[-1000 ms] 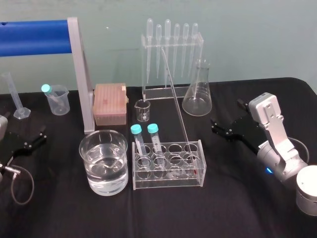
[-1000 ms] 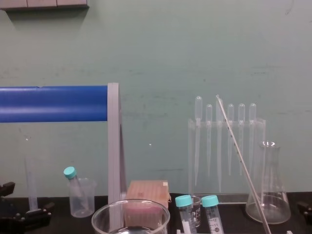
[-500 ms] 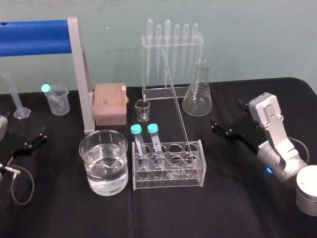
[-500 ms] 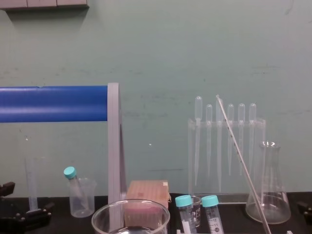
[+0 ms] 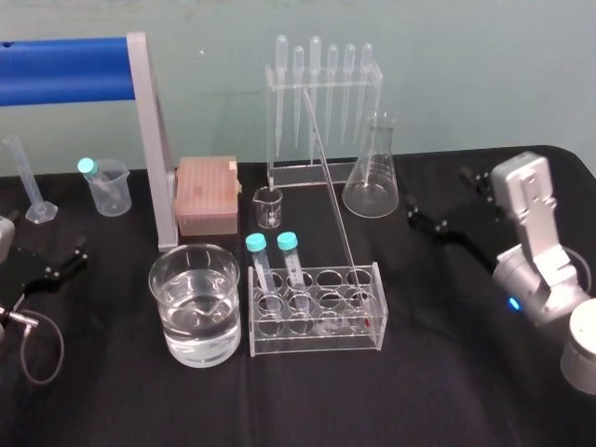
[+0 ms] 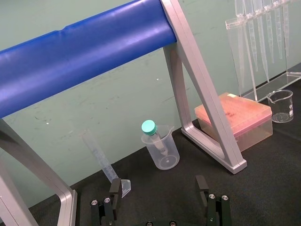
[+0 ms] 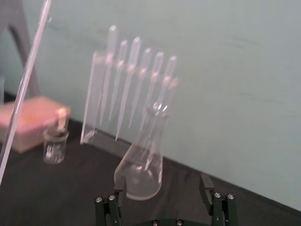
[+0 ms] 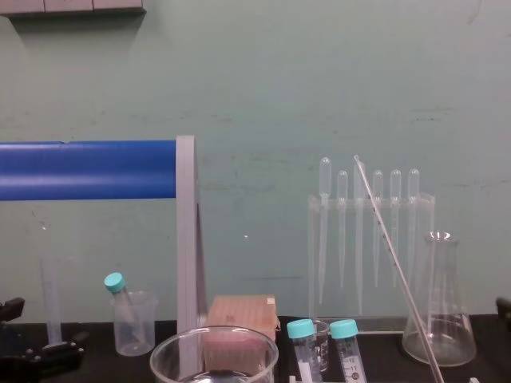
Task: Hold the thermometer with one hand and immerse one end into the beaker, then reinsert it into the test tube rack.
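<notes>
Thermometer [image 5: 331, 186] leans in the right slot of the test tube rack [image 5: 317, 340], right tool [image 7: 162, 184] hangs wide open right of it, left tool [image 6: 158, 186] open way left, so I'd pinch mid-rod gently and lift along its tilt.

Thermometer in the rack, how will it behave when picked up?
The thermometer is thin clear glass, so probably stiff, slippery and easily snapped. Long and leaning in the test tube rack, it may pivot if gripped off-centre.
</notes>
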